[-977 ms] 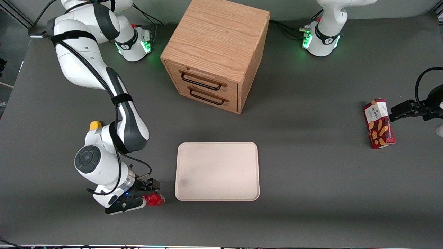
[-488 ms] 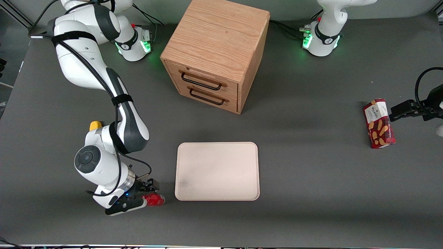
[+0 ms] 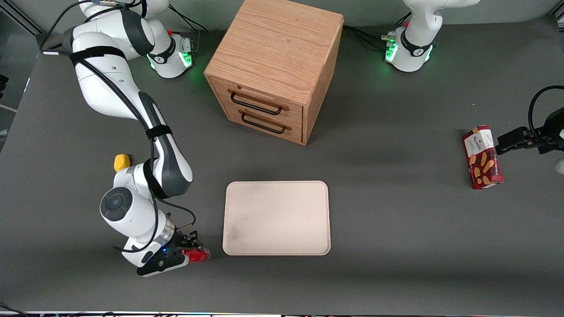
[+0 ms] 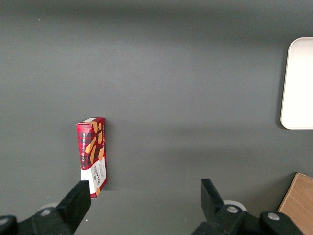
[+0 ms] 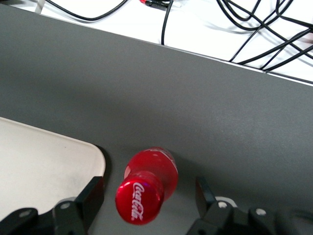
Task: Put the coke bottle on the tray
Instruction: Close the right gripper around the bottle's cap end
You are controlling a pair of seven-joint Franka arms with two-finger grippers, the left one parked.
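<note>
The coke bottle (image 3: 201, 255), small and bright red, stands on the grey table close to the tray's near corner at the working arm's end. In the right wrist view its red cap (image 5: 139, 200) points at the camera. My right gripper (image 3: 192, 251) is open and well above the table. Its fingers (image 5: 93, 195) stand one on each side of the bottle with a gap on both sides, touching nothing. The pale beige tray (image 3: 282, 220) lies flat beside the bottle, with its rounded corner (image 5: 93, 152) next to one finger. The tray's edge also shows in the left wrist view (image 4: 298, 83).
A wooden two-drawer cabinet (image 3: 273, 66) stands farther from the camera than the tray. A small yellow lump (image 3: 121, 162) lies beside my forearm. A dark red snack box (image 3: 482, 157) lies toward the parked arm's end. The table's near edge (image 5: 205, 58), with cables past it, is close to the bottle.
My wrist and forearm have shifted slightly nearer the camera and toward the tray, which uncovers more of the yellow lump. The bottle and tray have not moved. The fingers have begun to close.
</note>
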